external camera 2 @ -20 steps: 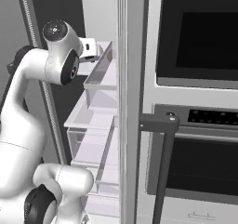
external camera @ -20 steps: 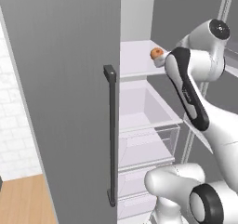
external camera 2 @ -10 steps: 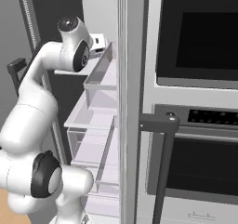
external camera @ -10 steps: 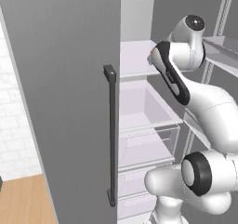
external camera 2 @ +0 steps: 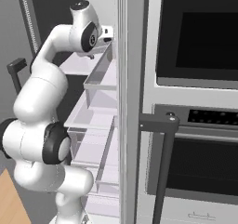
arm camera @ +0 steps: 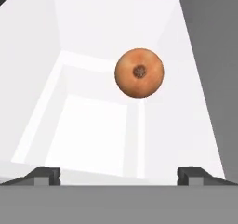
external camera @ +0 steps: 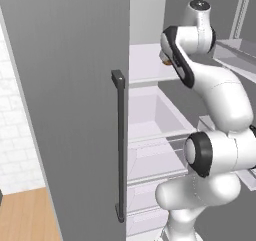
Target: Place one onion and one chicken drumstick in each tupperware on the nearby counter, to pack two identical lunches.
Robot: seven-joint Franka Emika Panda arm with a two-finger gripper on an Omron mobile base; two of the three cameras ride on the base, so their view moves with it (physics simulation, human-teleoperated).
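The onion [arm camera: 139,73] is a smooth, round, orange-brown ball with a faintly glossy skin and a small dark brown spot at its centre, ringed by a slightly darker patch. That spot, one end of the onion, faces straight toward the hand camera, so the onion's axis runs along the line of sight and its outline reads as an almost perfect circle with no visible long side. It sits on the white shelf [arm camera: 93,125] inside the open fridge, toward the far end of that shelf and close to the grey wall that bounds it on the right of the hand view. In the left base view a sliver of the same orange-brown shows just past the arm's forearm, at the level of the upper fridge shelf [external camera: 145,65]; the rest is hidden by the arm.

The gripper [arm camera: 119,173] is spread wide, its two dark fingertips [arm camera: 44,174] standing far apart at the bottom of the hand view with nothing between them. The onion lies beyond the tips, apart from both, and roughly centred between them, a little toward the right-hand tip.

In the left base view the grey fridge door [external camera: 65,110] with its dark vertical handle [external camera: 119,145] stands open to the left of the arm, and clear drawers [external camera: 150,150] sit below the shelf.
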